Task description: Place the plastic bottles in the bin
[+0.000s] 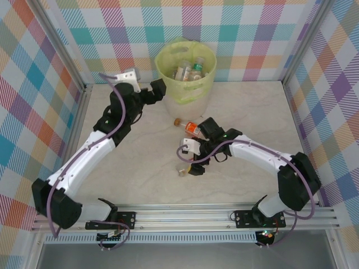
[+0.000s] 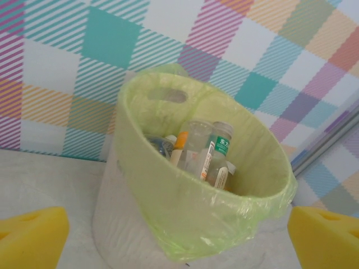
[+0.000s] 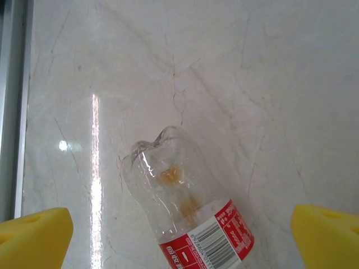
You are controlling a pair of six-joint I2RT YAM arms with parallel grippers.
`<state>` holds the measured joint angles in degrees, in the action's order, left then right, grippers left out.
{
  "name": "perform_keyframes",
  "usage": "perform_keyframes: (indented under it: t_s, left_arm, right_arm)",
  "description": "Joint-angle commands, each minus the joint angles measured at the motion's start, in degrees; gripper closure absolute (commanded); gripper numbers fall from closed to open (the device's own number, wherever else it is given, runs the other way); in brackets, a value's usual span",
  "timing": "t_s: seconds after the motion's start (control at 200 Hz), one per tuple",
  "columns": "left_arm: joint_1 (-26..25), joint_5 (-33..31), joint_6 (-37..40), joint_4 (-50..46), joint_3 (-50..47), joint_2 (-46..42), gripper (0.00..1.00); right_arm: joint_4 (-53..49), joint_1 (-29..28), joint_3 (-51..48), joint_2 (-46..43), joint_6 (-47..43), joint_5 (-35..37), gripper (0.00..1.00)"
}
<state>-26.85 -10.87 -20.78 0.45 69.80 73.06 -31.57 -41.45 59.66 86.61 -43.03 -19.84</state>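
At twelve o'clock on the pale table (image 1: 140,179), seen from above, the bin (image 1: 196,92) already holds several plastic bottles (image 1: 188,70), standing and leaning together inside it. By this view most of the task looks done. Two bottles remain on the table, as far as shows. An orange-labelled bottle (image 1: 191,128) lies just toward six o'clock of the bin. A red-labelled bottle (image 3: 188,213) lies on its side further toward six o'clock. The right gripper (image 3: 179,238) hovers over the red-labelled bottle, its fingers spread wide on either side, gripping nothing. The left gripper (image 2: 178,238) faces the bin from about eight o'clock, fingers wide apart and empty.
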Motion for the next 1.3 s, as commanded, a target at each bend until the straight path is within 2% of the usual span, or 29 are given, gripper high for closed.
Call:
perform_keyframes:
  t_s: [0.0, 0.215, 0.385, 0.535, 0.7, 0.735, 0.775, 0.815, 0.995, 1.295]
  left_arm:
    - [0.92, -3.52, -6.29, 5.73, -6.71, -5.75, 0.00]
    - [1.70, -7.75, -9.18, 0.62, -15.51, -13.91, 0.00]
    - [3.06, -10.24, -11.54, -1.81, -21.06, -19.21, 0.00]
    - [4.08, -11.52, -13.09, -2.91, -23.92, -22.09, 0.00]
    - [4.94, -11.93, -13.81, -2.71, -25.46, -22.88, 0.00]
    - [5.12, -11.88, -13.85, -2.64, -25.44, -22.79, 0.00]
    - [5.31, -11.70, -13.94, -2.56, -25.54, -22.57, 0.00]
    - [5.40, -11.49, -13.94, -2.46, -25.56, -22.34, 0.00]
    - [5.94, -10.76, -14.33, -1.92, -25.74, -21.43, 0.00]
    - [6.35, -9.28, -16.10, -0.55, -26.30, -20.13, 0.00]
  right_arm:
    - [-6.14, -1.73, 2.17, 2.42, -9.08, 3.93, 0.00]
    - [-7.91, -4.04, 3.40, 6.70, -14.65, 6.48, 0.00]
    - [-4.60, -6.13, 3.90, 9.98, -18.03, 12.80, 0.02]
    - [-6.66, -6.61, 6.62, 13.61, -19.32, 13.94, 0.05]
    - [-3.48, -7.05, 6.44, 16.15, -19.67, 15.90, 0.05]
    - [-2.52, -7.07, 6.44, 16.74, -19.34, 16.23, 0.07]
    - [-1.11, -7.15, 6.20, 17.19, -19.09, 16.71, 0.20]
    - [0.18, -7.15, 5.79, 17.53, -19.17, 17.29, 0.26]
    - [1.73, -7.33, 5.14, 17.14, -18.96, 17.42, 0.30]
    - [6.84, -7.27, 2.84, 9.80, -13.61, 12.66, 0.41]
